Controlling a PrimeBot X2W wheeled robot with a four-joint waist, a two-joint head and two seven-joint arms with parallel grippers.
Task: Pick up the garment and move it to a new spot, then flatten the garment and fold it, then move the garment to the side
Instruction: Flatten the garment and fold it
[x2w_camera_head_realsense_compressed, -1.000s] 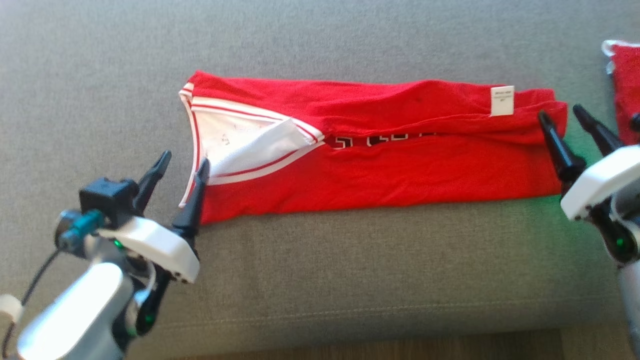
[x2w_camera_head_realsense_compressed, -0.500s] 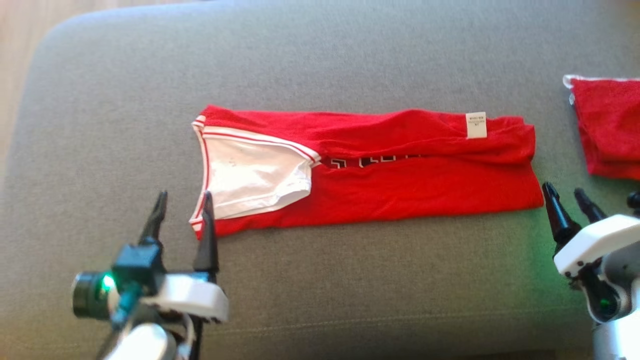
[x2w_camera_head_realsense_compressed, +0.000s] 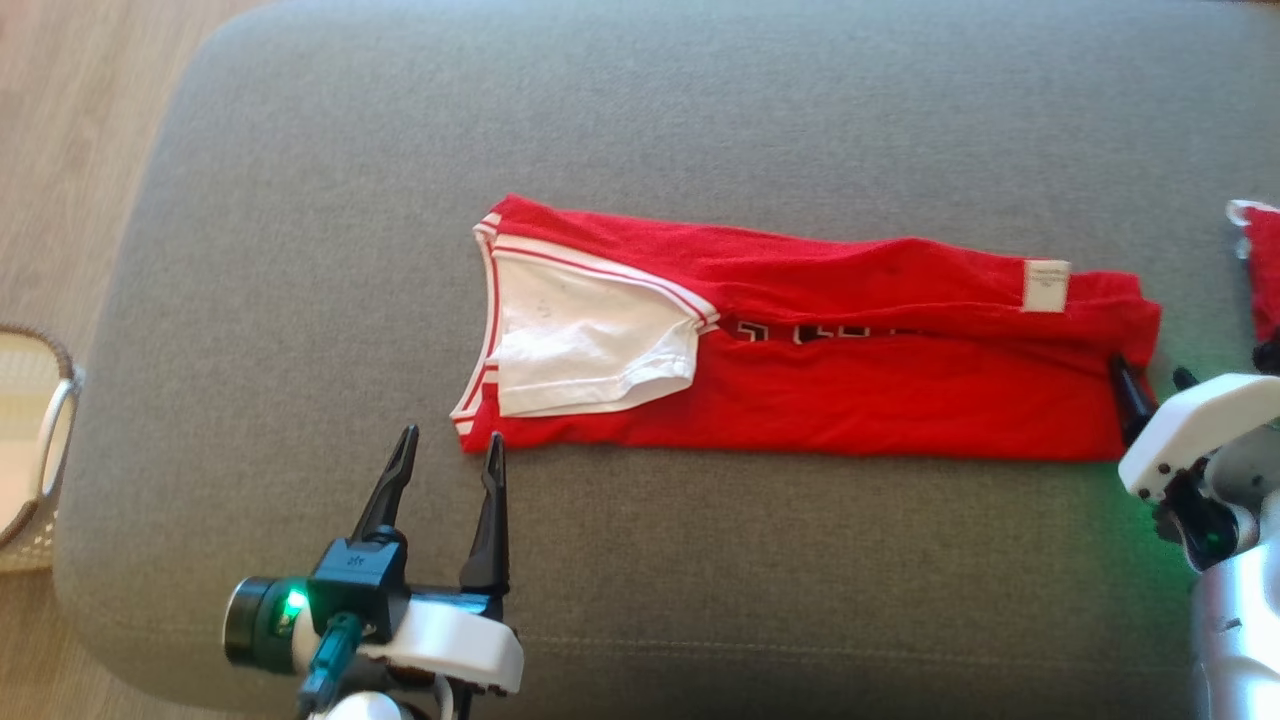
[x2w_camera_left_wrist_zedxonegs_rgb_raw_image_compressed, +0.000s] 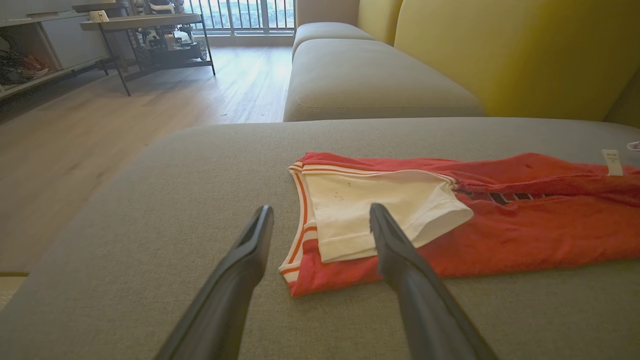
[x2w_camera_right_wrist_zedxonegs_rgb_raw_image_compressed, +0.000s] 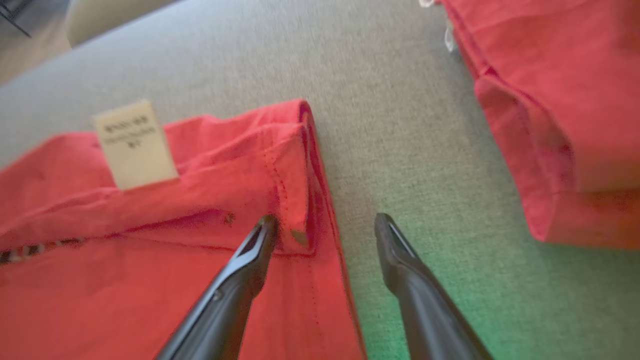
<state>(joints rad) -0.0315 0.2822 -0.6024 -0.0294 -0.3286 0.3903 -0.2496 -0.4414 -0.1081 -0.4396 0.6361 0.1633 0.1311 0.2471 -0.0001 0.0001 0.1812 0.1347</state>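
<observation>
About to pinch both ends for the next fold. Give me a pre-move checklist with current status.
1. Both the left gripper and the right gripper open: ok.
2. The garment lies as a long folded strip on the cushion: ok.
3. The left gripper lined up on the near collar-end corner: ok.
4. The right gripper straddles the hem end: ok.
5. The second red garment apart from the right gripper: ok.
6. Fingertips touching fabric: cannot tell.
</observation>
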